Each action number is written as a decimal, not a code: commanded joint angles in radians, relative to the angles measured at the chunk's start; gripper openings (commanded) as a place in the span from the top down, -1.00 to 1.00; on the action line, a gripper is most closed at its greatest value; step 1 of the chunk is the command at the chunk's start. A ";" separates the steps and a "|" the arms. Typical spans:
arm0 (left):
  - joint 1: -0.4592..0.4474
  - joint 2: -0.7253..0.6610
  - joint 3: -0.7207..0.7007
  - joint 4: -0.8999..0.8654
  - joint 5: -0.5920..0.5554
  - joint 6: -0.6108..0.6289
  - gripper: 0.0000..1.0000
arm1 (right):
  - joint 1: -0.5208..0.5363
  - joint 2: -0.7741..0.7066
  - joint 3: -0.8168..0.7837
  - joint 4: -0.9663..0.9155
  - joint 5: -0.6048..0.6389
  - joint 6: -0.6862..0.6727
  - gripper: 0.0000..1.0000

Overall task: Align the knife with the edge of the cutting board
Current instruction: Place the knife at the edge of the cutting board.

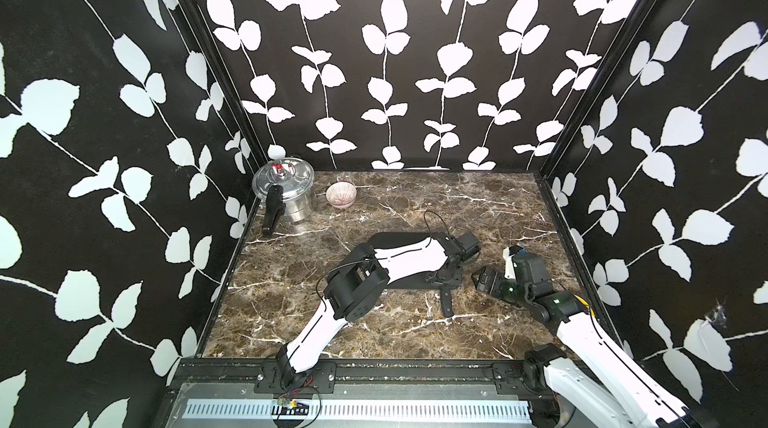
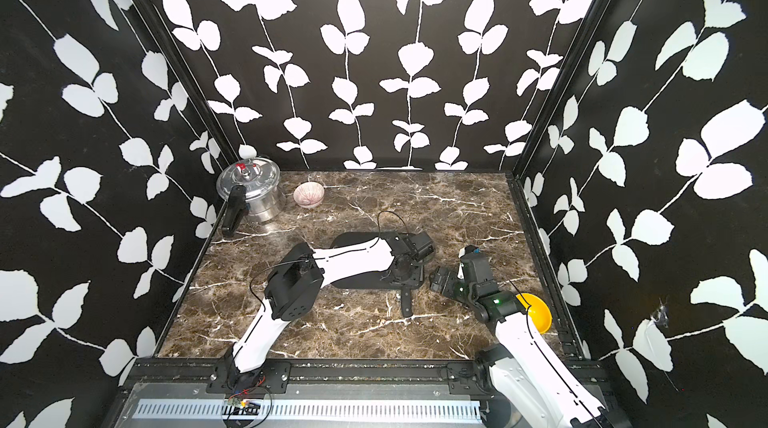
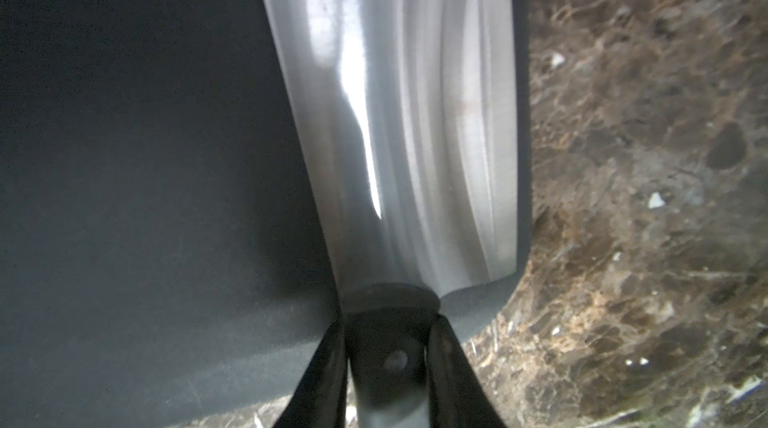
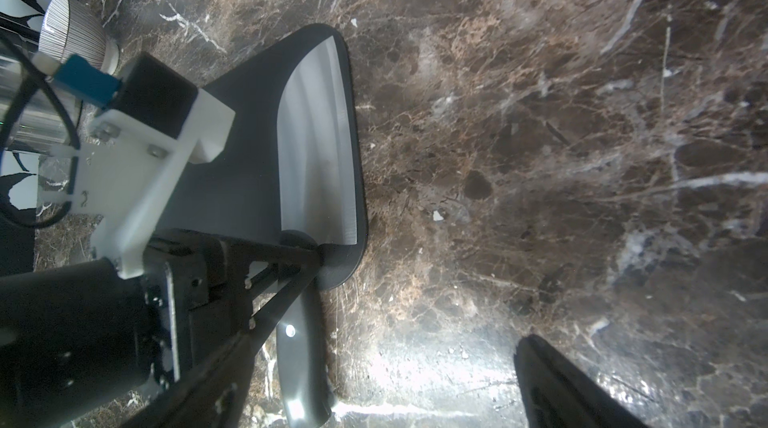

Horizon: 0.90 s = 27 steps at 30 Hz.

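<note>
The black cutting board [image 1: 392, 237] lies flat mid-table, mostly covered by my left arm in both top views. The knife lies on the board's right end. Its silver blade [image 3: 395, 114] [image 4: 320, 134] runs close along the board's [image 3: 145, 155] edge, nearly parallel to it. Its black handle [image 1: 447, 303] [image 2: 407, 301] sticks out over the near edge onto the marble. My left gripper [image 3: 388, 359] is shut on the handle just behind the blade, with fingers [image 3: 328, 367] on either side. My right gripper [image 1: 478, 278] hovers right of the board, open and empty; both fingers show.
A steel pressure cooker [image 1: 286, 193] with a long black handle [image 1: 272, 213] stands at the back left corner, with a small striped bowl [image 1: 341, 195] beside it. A yellow bowl [image 2: 538, 312] sits at the right, behind my right arm. Patterned walls enclose three sides.
</note>
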 commanded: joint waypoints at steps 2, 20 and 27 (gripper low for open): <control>-0.008 0.003 0.037 0.004 0.007 0.002 0.45 | -0.006 -0.011 -0.012 0.003 -0.004 0.002 -0.99; -0.007 -0.006 0.023 -0.044 -0.012 -0.004 0.44 | -0.007 -0.012 -0.011 0.000 -0.005 0.004 -0.99; -0.008 -0.004 0.019 -0.041 -0.009 -0.006 0.36 | -0.007 -0.013 -0.017 0.002 -0.006 0.006 -0.99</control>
